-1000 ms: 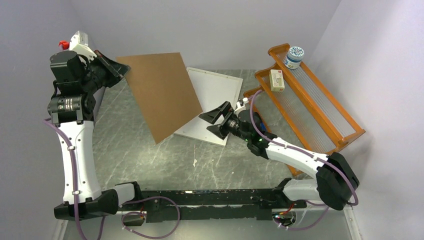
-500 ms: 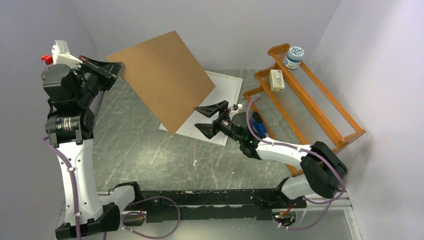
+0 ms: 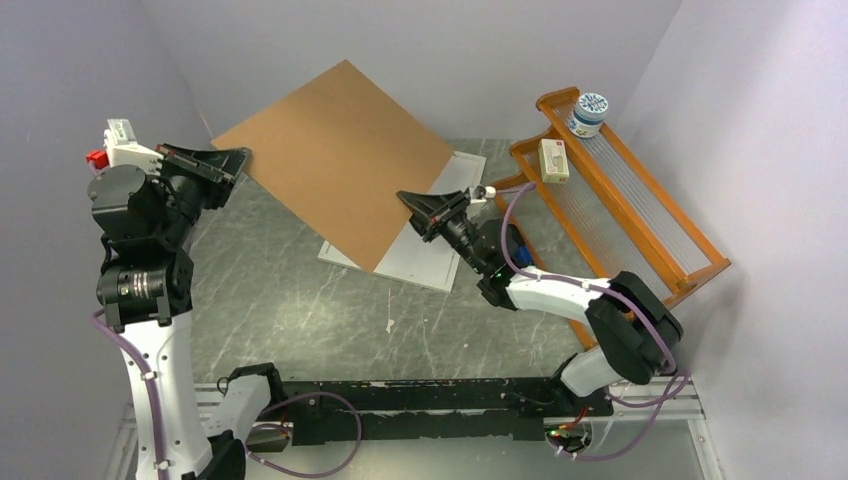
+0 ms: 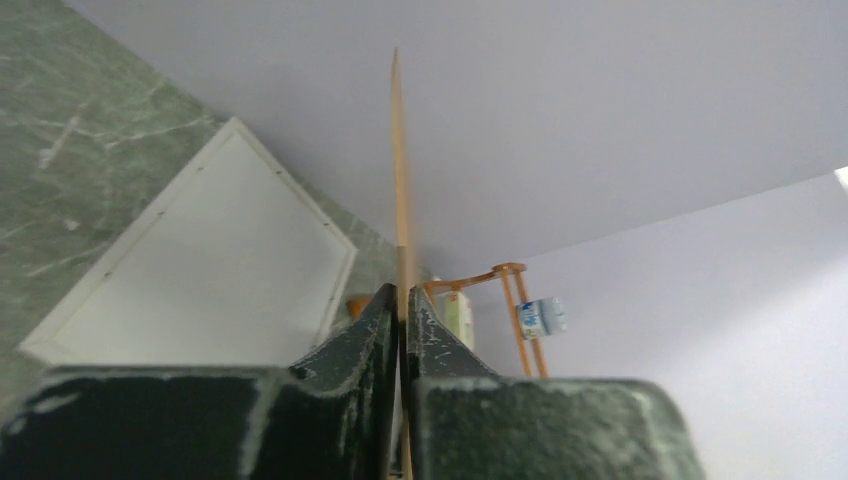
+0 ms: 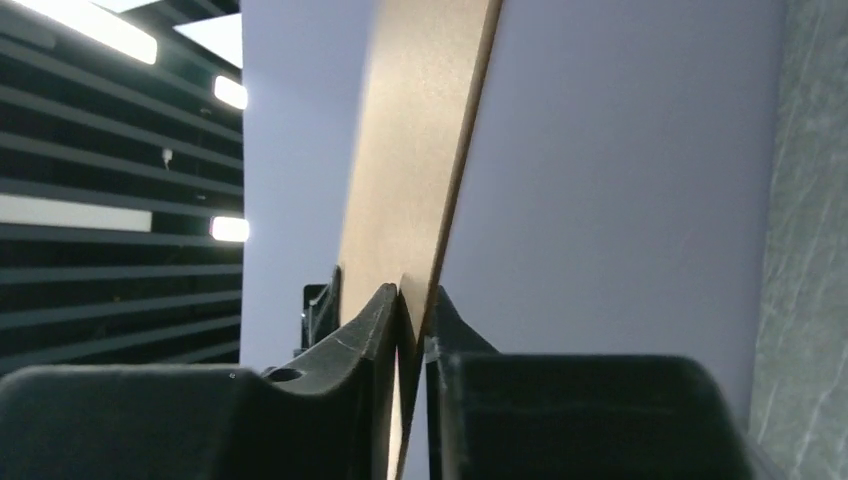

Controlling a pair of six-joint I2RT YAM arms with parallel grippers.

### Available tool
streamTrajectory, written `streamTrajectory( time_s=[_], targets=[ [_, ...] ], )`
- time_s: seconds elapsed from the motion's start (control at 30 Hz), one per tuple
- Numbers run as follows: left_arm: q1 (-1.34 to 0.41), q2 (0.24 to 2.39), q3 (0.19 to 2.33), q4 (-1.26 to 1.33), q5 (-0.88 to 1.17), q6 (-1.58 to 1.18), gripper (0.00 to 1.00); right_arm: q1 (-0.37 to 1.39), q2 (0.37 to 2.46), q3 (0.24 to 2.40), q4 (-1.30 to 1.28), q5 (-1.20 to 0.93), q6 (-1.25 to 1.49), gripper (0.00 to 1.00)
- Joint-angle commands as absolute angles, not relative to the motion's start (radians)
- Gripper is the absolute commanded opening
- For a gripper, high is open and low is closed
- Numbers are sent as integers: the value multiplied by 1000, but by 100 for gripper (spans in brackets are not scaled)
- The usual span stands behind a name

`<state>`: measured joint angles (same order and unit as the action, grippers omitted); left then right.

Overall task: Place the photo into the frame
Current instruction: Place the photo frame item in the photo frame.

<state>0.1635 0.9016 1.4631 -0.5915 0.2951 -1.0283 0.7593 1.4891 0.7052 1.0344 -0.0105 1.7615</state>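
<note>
The frame (image 3: 432,258) lies flat on the table at the back, a white rectangle with a thin pale rim, also seen in the left wrist view (image 4: 200,290). Its inside is plain white; I cannot tell whether that is the photo. Above it a brown backing board (image 3: 340,150) is held off the table, tilted, covering the frame's left part. My left gripper (image 3: 238,157) is shut on the board's left corner, the thin edge (image 4: 397,150) running between its fingers (image 4: 400,295). My right gripper (image 3: 427,205) is shut on the board's right edge (image 5: 420,150), pinching it (image 5: 415,295).
An orange wooden rack (image 3: 620,200) stands at the right, with a white-and-blue jar (image 3: 588,113) and a small box (image 3: 553,160) on it. A blue object (image 3: 516,250) lies by the right forearm. Grey walls enclose the table on three sides.
The board has swung up from a steep lean to a flatter tilt above the frame. The right gripper rose from over the frame and closed on the board's right edge.
</note>
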Motion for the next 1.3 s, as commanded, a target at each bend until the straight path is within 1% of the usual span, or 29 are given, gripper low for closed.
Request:
streamTrajectory(
  time_s=[0.0,0.03,0.07,0.17,0.33,0.47,0.53,0.6,0.67,0.83,0.93,1.07,1.13,1.17,1.27],
  targets=[
    [163,852,1459,-639,312,-1038,20,717,1359,733,1017,-51,1631,5],
    [163,848,1457,-668,313,-1016,32,698,1323,728,957,-64,1600,0],
    [163,846,1457,-698,311,-983,41,676,1288,729,877,-79,1557,0],
    [163,853,1459,-788,321,-891,58,600,1199,750,659,-153,1463,0],
    [163,866,1412,-893,340,-724,78,485,1157,860,321,-300,1275,0],
    [163,885,1366,-923,267,-632,93,418,1172,918,129,-355,1146,0],
    [163,904,1336,-895,264,-605,94,387,1196,964,63,-376,1079,0],
    [163,935,1291,-823,307,-590,94,365,1250,1022,-9,-422,1020,0],
    [163,1005,1254,-753,379,-580,94,358,1306,1073,-67,-452,973,0],
    [163,1211,1220,-605,486,-550,94,351,1418,1152,-101,-483,954,0],
    [164,1375,1278,-575,539,-532,91,345,1483,1225,-102,-476,949,0],
    [163,1618,1405,-621,592,-476,86,321,1571,1316,-108,-498,926,0],
    [162,1724,1473,-650,642,-441,82,314,1582,1300,-61,-494,925,0],
    [160,1772,1507,-654,676,-420,79,309,1585,1296,-45,-496,929,0],
    [153,1893,1574,-653,705,-357,76,288,1601,1307,-40,-492,942,0]
  ],
)
